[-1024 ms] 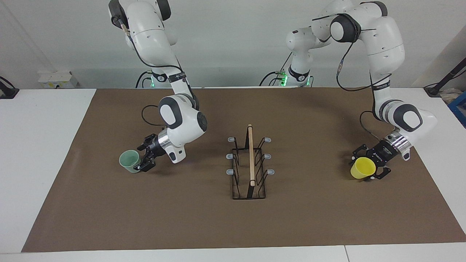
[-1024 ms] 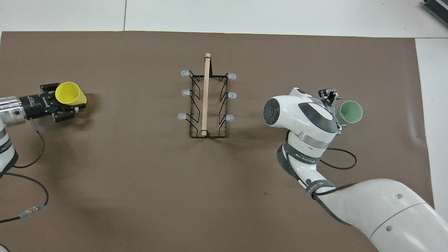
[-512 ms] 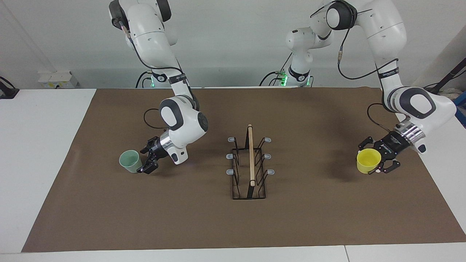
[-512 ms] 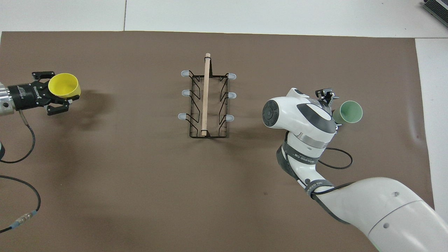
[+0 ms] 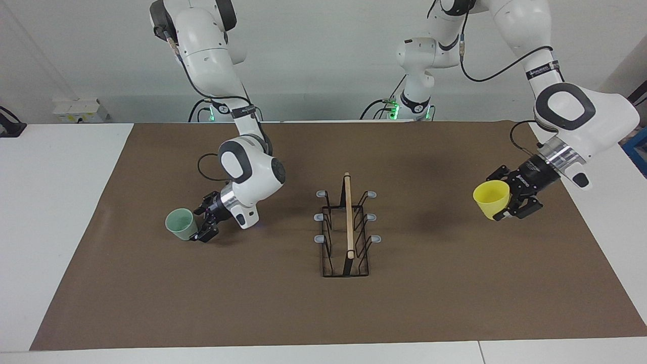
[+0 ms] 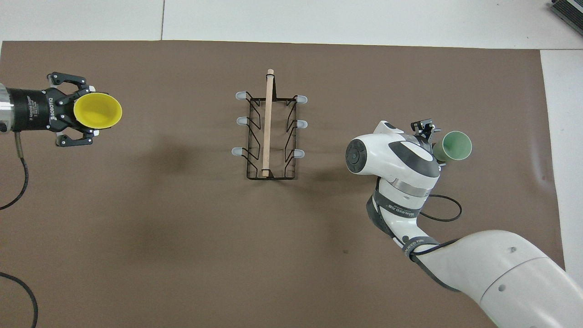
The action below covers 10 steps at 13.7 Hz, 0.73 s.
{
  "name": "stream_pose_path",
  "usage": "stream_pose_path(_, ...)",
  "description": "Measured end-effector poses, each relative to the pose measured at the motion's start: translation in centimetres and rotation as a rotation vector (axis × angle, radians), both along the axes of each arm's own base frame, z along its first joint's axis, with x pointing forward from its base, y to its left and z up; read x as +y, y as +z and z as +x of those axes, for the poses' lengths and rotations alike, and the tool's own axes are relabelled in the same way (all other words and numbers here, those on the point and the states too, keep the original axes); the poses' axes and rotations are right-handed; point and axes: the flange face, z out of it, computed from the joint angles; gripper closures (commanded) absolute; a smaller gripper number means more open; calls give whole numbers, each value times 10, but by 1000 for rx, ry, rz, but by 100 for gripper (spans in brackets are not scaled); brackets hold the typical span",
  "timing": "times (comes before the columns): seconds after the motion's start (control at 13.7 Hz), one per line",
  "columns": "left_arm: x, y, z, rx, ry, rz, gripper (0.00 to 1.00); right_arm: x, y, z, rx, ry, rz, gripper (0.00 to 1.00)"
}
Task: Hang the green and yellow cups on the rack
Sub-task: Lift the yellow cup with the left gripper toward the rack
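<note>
Yellow cup (image 5: 490, 199) is held clear of the brown mat (image 5: 252, 303) by the left gripper (image 5: 507, 200), over the left arm's end of the table. Fingers are clamped on the cup's lower wall. Cup is tilted, mouth up and turned toward the rack (image 5: 348, 233). In the overhead view only the cup's own yellow inner wall is seen through the mouth. Its shadow is cast on the mat underneath, between cup and rack.

Green cup (image 5: 179, 225) is stood on the mat at the right arm's end, mouth up, about as near to the robots as the rack's middle. Only pale green inner wall is seen inside it. The right gripper (image 5: 204, 228) is set low, just beside the cup on the side toward the rack, with fingers spread wide. Whether the cup wall is touched, or sits between the fingers, cannot be told; most of the gripper is hidden by the wrist in the overhead view.

Rack is placed mid-mat between the two cups, well apart from both. Wooden rod (image 5: 348, 202) is run lengthwise along its top, pointed toward the robots. Six grey-tipped prongs (image 5: 320, 217) are angled outward, three per side, all bare. Black wire base is sat flat on the mat.
</note>
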Motion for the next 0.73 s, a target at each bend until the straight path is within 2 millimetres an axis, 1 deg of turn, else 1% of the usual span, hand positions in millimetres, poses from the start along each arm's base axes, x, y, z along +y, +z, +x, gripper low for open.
stream_pose_path(0.22,-49,17,-14,-47,-126,135,100,-9,-8,-2,7,38,-26,0)
stream_pose_path(0.37,-82,22,-24,-85,-193,224,100,-14,-12,-5,13,47,-32,0)
stream_pose_path(0.59,-140,16,-35,-135,-239,391,100,-17,-14,-5,16,60,-48,0)
stream_pose_path(0.73,-175,11,-43,-165,-269,481,100,-26,-17,-7,21,81,-80,0)
